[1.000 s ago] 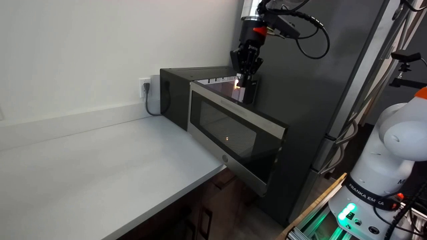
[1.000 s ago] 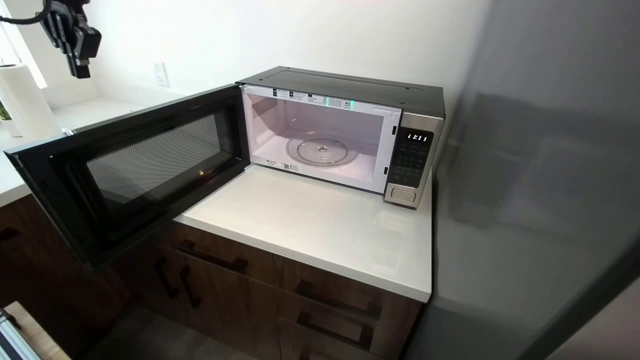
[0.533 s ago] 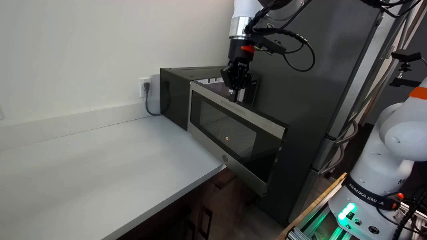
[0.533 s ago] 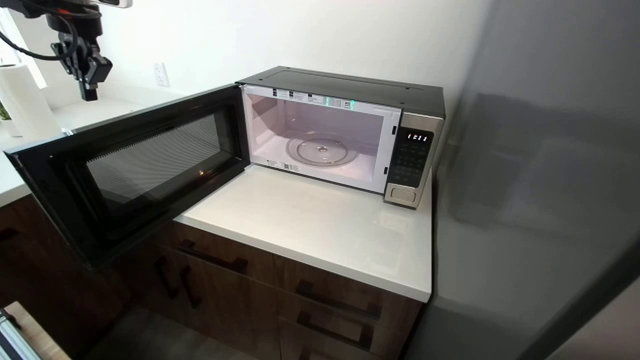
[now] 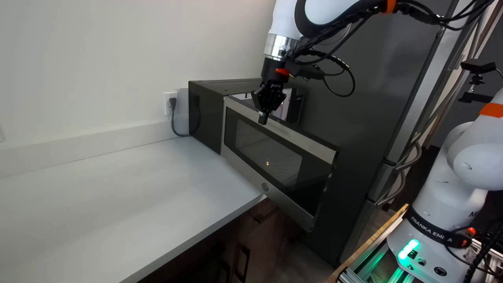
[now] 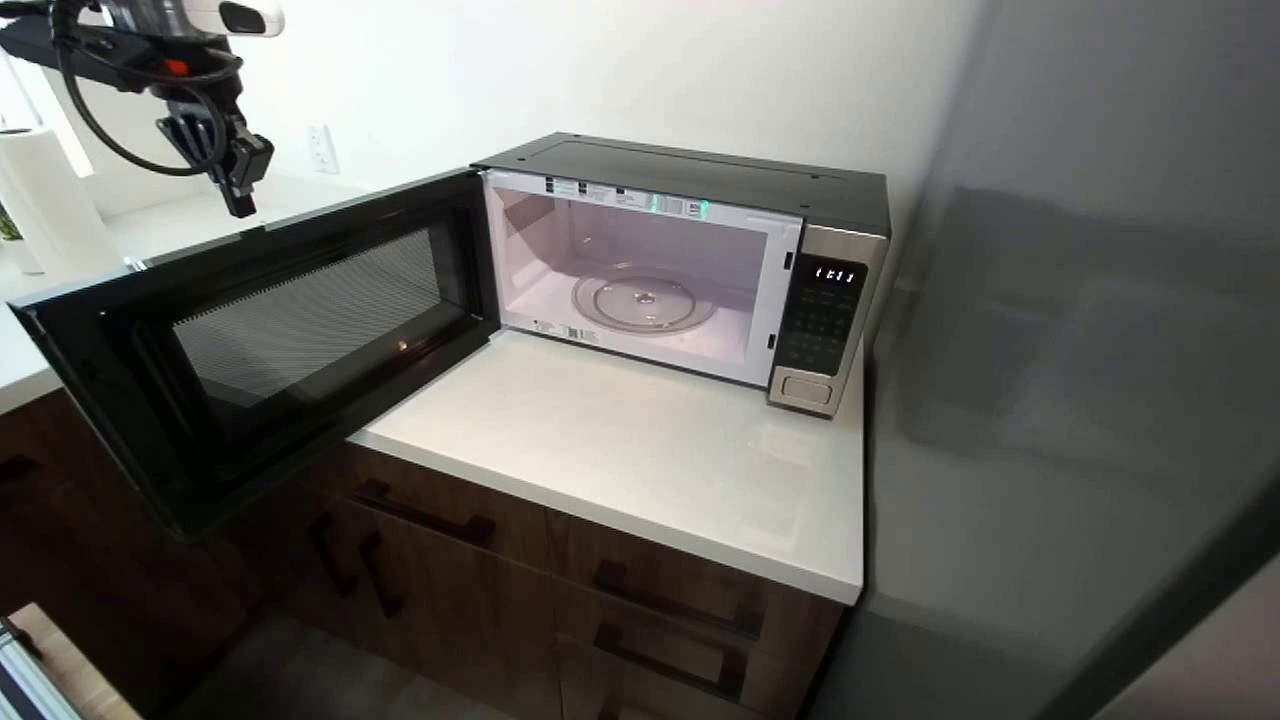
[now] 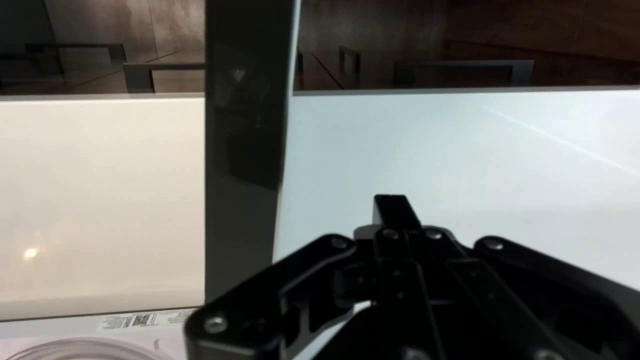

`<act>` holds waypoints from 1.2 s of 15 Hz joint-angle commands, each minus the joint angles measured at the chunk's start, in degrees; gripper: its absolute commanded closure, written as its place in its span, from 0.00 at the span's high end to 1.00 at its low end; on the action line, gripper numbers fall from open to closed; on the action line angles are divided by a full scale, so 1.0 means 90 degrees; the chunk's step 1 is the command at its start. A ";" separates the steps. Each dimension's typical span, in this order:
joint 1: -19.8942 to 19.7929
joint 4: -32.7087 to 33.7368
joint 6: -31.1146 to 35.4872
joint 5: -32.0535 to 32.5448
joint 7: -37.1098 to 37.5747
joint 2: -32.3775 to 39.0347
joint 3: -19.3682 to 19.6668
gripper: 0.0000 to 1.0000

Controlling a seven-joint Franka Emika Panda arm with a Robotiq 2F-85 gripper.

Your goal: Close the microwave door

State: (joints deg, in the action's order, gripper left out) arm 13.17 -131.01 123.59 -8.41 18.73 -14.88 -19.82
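The microwave is a black-and-silver box with a lit display on the counter. The microwave door stands wide open, swung out past the counter's front edge. Its silver-framed outer face with the dark window shows in an exterior view. My gripper points down at the door's outer side, near its top edge and nearer the hinge than the free end. In the wrist view my gripper is shut and empty, with a visible gap between it and the door on its left.
The white counter runs along the wall, with dark wood drawers below. A tall dark grey fridge stands beside the microwave. A power plug sits in the wall outlet. A paper towel roll stands far back.
My gripper has moved down and across toward the hinge end, on the door's outer side. The microwave and its door have not moved.
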 commanded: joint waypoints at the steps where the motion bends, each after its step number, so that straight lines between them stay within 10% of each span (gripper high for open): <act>1: -0.0093 -0.0320 0.0534 0.0620 0.0130 -0.0119 0.0038 0.00; 15: -0.1028 -0.0650 0.0777 0.3416 0.1544 -0.0123 0.0241 0.00; 18: -0.0856 -0.0657 0.0596 0.2514 0.0878 0.0009 0.0602 0.00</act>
State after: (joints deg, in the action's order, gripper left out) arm 4.21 -135.49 128.96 19.34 29.95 -14.89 -16.69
